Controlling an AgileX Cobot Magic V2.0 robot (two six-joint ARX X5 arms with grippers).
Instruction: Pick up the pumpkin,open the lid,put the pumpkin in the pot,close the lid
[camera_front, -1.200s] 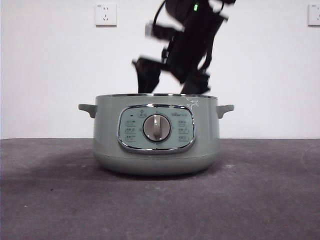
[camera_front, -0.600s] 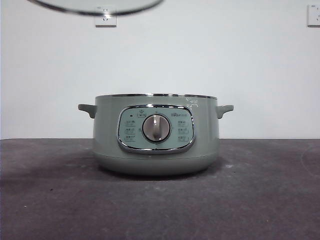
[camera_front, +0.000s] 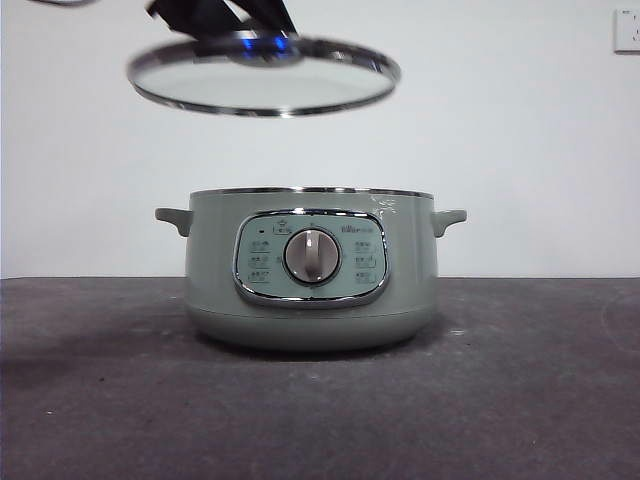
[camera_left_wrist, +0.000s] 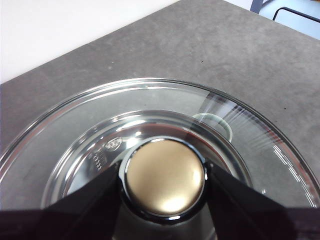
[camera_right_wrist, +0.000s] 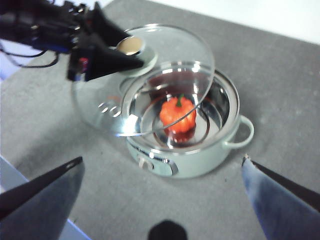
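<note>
A grey desk (camera_front: 520, 400) carries the pot (camera_front: 311, 268), the pumpkin (camera_right_wrist: 177, 113) lying inside it. Above, the left claw (camera_left_wrist: 164, 178) pinches the knob of the lid (camera_front: 263, 76). Right claw (camera_right_wrist: 162, 172) spread wide.

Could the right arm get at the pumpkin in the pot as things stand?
Probably not cleanly: the lid, held by the left gripper, hangs over the pot and partly covers the pumpkin.

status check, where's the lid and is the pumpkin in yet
Left gripper shut on lid knob, held above pot, off-centre. Right gripper open, high, empty. Pumpkin inside pot. Nothing blocking the rim.
</note>
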